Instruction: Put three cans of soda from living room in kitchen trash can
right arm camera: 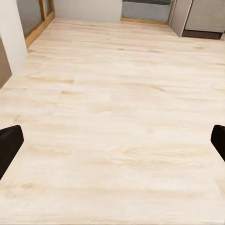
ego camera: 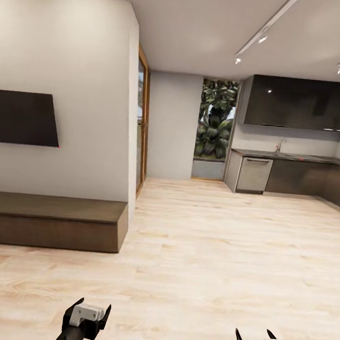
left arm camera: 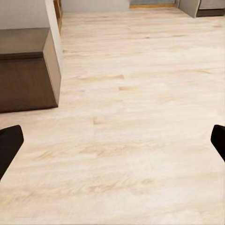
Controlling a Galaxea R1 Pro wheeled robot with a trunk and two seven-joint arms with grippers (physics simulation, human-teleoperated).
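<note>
The kitchen [ego camera: 293,170] lies ahead at the far right, with dark glossy cabinets [ego camera: 302,104], a grey counter and a steel appliance front [ego camera: 254,175]. The cans of soda and the tash can are out of view. My left gripper [ego camera: 94,308] hangs low over the pale wood floor, open with nothing between its fingers. My right gripper [ego camera: 253,336] is open and empty too. In the left wrist view the black fingertips [left arm camera: 9,145] stand wide apart over bare floor, as the fingertips [right arm camera: 9,143] do in the right wrist view.
A white wall with a dark TV screen [ego camera: 22,118] and a low brown bench [ego camera: 52,221] stands at the left, its corner close to my left side. A wood-framed glass door [ego camera: 141,126] and a window with foliage [ego camera: 215,122] lie beyond. Pale wood floor [ego camera: 225,247] stretches ahead.
</note>
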